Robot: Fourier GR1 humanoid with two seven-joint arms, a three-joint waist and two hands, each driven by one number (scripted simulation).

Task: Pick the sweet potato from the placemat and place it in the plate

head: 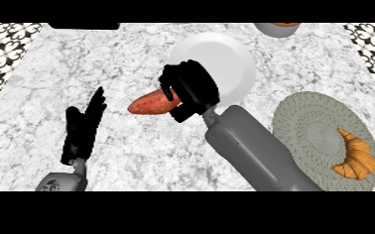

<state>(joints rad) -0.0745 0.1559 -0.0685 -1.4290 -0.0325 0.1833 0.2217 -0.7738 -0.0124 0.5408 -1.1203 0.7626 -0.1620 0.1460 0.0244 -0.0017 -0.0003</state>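
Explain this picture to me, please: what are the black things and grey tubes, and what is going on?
You are looking steeply down at a marble kitchen counter, as if through the robot's own eyes. The grey tubes are its forearms, and the black shapes at their ends are its hands.

The right hand is curled round one end of a reddish sweet potato and holds it just left of a white plate, where it is meant to go. It is not in the plate yet.

The left hand is open, fingers up, resting at the lower left.

At the right lies a round grey woven placemat with a croissant on it. A bowl-like item peeks in at the top edge, too cut off to identify.
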